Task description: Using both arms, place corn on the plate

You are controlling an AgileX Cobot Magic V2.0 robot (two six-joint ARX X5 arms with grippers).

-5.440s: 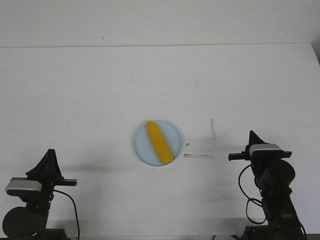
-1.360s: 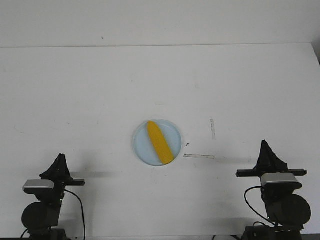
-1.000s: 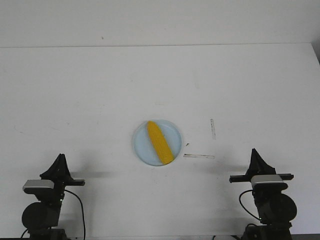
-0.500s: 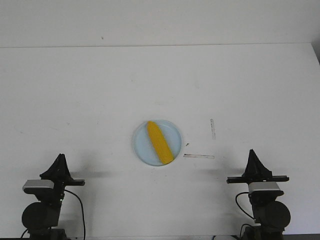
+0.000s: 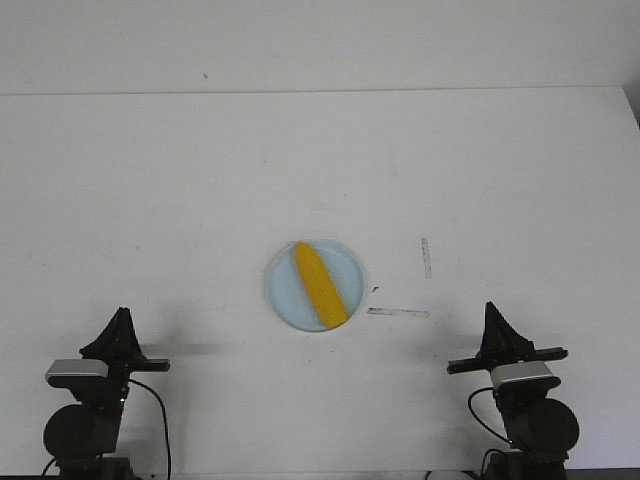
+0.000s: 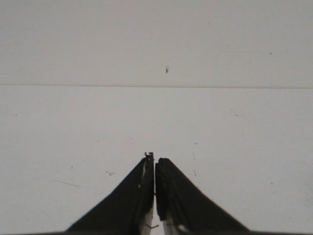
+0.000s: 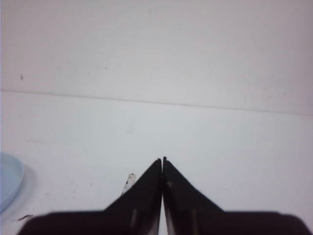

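The yellow corn (image 5: 319, 284) lies diagonally on the pale blue plate (image 5: 284, 297) in the middle of the white table, its pointed end toward the far left. My left gripper (image 5: 121, 315) is shut and empty at the near left, well away from the plate; in the left wrist view (image 6: 154, 159) its jaws are together over bare table. My right gripper (image 5: 491, 307) is shut and empty at the near right. In the right wrist view (image 7: 162, 159) its jaws touch, and the plate's edge (image 7: 9, 176) shows at the side.
Two thin strips of clear tape lie on the table right of the plate, one (image 5: 397, 313) lengthwise and one (image 5: 426, 258) crosswise; one shows beside the right jaws (image 7: 128, 182). The table's far edge meets a white wall (image 5: 320, 40).
The right arm has drawn back toward the near edge and shifted left over the last seconds. The left arm has been still for the last second. Corn and plate have not moved.
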